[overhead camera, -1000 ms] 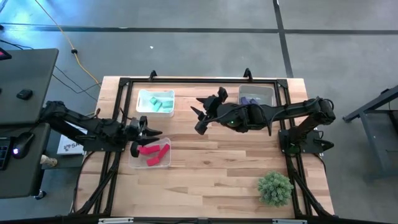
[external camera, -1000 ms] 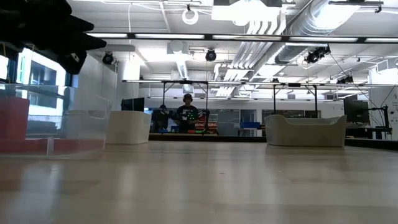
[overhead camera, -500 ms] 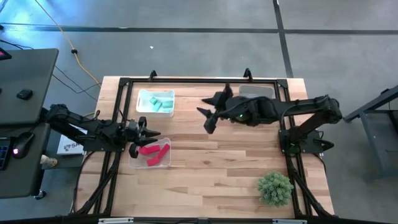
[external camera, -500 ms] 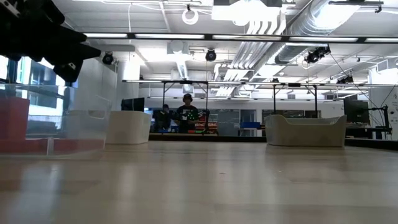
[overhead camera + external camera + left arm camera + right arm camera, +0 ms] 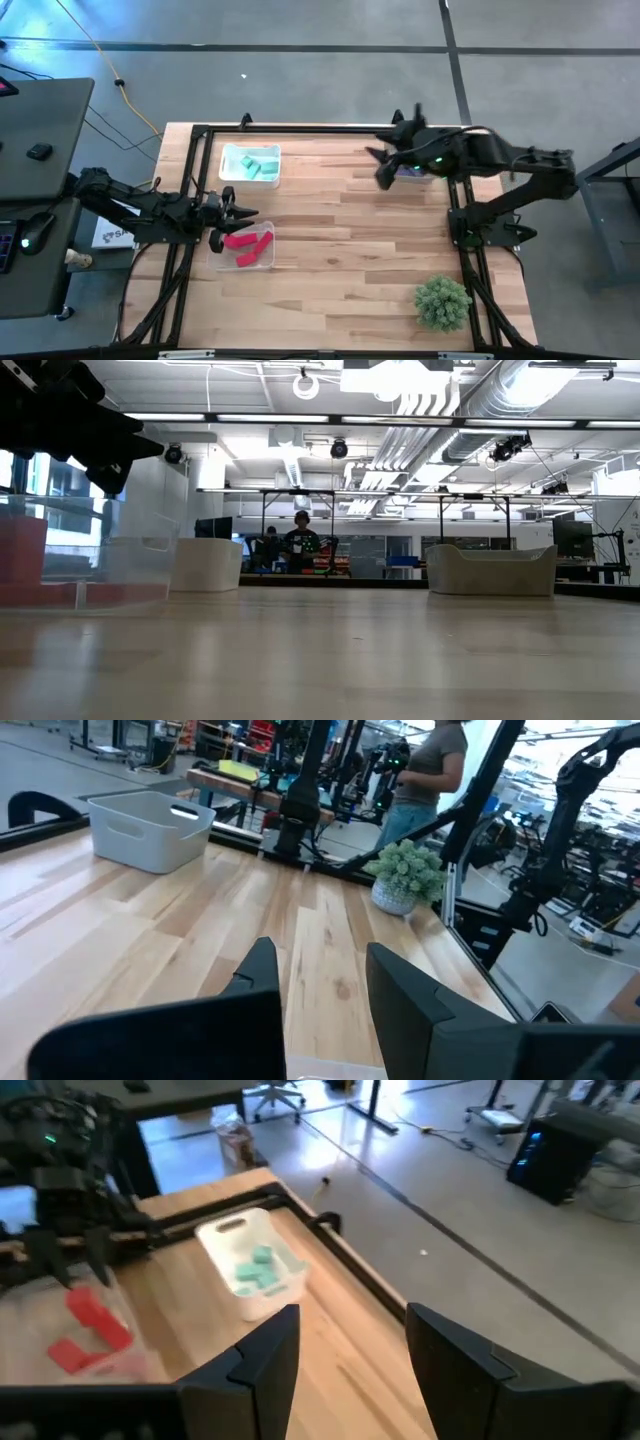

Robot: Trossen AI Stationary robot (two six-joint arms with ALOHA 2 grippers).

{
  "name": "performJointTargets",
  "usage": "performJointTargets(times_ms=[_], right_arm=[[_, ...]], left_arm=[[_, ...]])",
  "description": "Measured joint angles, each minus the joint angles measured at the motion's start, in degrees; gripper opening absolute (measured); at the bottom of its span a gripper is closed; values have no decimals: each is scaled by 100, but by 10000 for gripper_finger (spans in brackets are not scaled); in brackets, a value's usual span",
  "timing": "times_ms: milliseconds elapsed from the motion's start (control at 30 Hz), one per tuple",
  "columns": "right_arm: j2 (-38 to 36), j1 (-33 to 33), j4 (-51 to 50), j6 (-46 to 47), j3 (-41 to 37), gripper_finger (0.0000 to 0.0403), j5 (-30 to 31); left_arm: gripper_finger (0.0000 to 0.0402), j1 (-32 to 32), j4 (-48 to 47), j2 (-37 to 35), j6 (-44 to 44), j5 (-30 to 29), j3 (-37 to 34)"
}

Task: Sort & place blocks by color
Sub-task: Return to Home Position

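Both my grippers carry nothing. Left gripper (image 5: 238,208) hangs by the worktop's left edge, fingers apart, nothing between them. It is at the far rim of the clear tray (image 5: 268,264); over it or just beside, I cannot tell. The red blocks (image 5: 245,244) lie in that tray just past the tips, toward the near edge, long axes slanted across the tray.

Right gripper (image 5: 379,167) hangs near the far-right corner, fingers also apart & empty, just beside the gray bin (image 5: 150,840) on the side toward the worktop's middle. Teal blocks (image 5: 258,167) sit in the white bin (image 5: 228,153) near the far-left corner, closer to my left arm.

I see no block on the bare wood, so I judge the sorting is done; only the right arm needs to fold back to its own side, w/ the left one already folded.

Partly hidden: purple blocks, bc my right arm covers most of the gray bin from above.
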Motion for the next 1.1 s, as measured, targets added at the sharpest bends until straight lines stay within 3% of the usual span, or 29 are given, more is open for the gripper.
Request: performJointTargets(times_ms=[167,333,567,833,1100], right_arm=[[-707,-85,-474,-142,-108,174,111],[-2060,-73,94,-54,-1532,174,114],[-4022,20,2130,-348,-3879,174,-1251],[-5653,20,2564,-270,-5638,174,-1939],[-6630,20,2745,36,-6736,174,-2207]], left_arm=[[62,0,0,0,-3,-9,0],[62,0,0,0,-7,-11,0],[62,0,-2,0,-7,4,0],[62,0,-4,0,-7,7,0],[62,2,-4,0,-7,4,0]])
